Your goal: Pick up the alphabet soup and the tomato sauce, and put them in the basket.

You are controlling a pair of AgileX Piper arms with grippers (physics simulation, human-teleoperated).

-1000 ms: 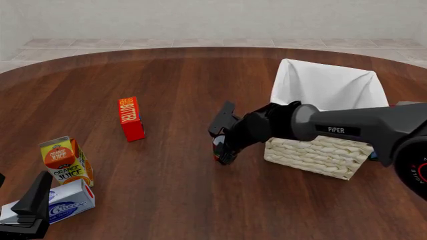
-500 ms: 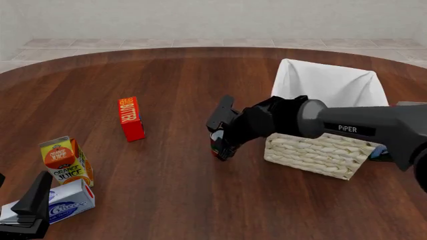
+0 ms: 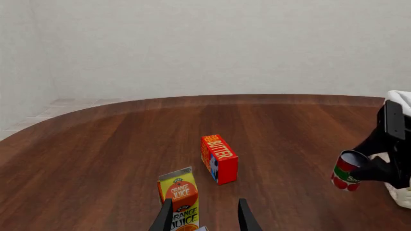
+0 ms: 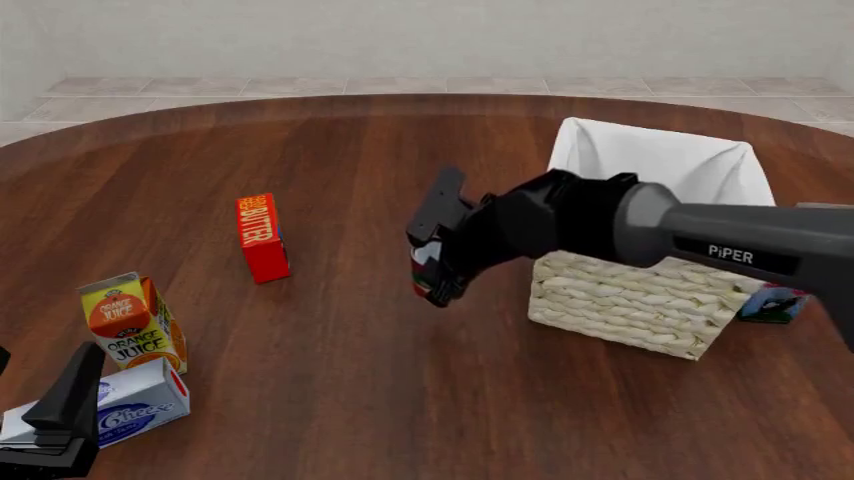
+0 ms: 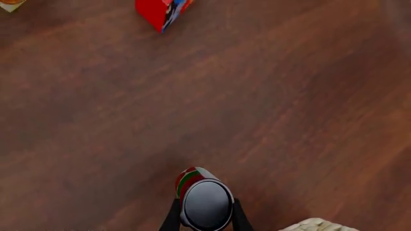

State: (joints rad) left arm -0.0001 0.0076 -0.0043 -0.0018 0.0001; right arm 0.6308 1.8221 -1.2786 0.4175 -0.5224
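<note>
A: We count one red-and-green silver-topped tomato sauce can (image 4: 424, 272), clamped by our right gripper (image 4: 435, 268), lifted beside the one pale wicker basket (image 4: 627, 300).

B: Left gripper (image 3: 203, 216) parted, empty; its fingertips in view.

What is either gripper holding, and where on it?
Right gripper holds the tomato sauce can by its sides near the top. Left gripper holds nothing.

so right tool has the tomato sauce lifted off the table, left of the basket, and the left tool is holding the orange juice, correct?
Not quite. The left tool holds nothing: the left wrist view shows its fingers open, the orange juice standing beyond them. The rest stands: the right tool has the tomato sauce lifted, left of the basket.
</note>
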